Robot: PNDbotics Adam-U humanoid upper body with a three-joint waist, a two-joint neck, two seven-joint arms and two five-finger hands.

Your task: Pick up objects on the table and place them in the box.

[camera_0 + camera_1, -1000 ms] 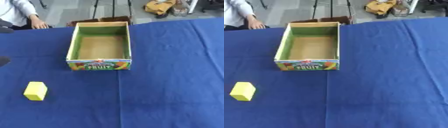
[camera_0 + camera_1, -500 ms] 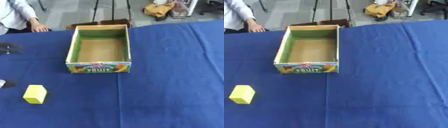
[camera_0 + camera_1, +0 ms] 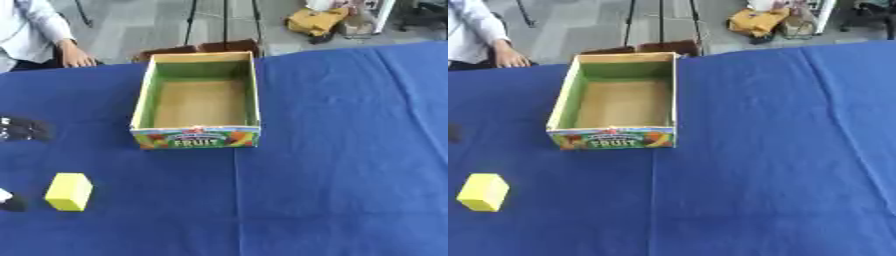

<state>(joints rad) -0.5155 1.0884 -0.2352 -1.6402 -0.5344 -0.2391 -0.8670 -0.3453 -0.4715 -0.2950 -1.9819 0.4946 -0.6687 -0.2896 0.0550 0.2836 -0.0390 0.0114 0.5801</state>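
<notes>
Left eye view: open-topped box (image 3: 198, 99) sitting on blue table (image 3: 350, 150), nothing lying inside. Yellow block (image 3: 69, 191) lying near-left of box, well apart. Left hand (image 3: 22, 129) showing left of box; finger state: cannot tell.

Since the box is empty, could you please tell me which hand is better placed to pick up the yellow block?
Probably the left. The left hand shows at the left edge, near the yellow block, which lies left of the box. The right hand is out of view.
</notes>
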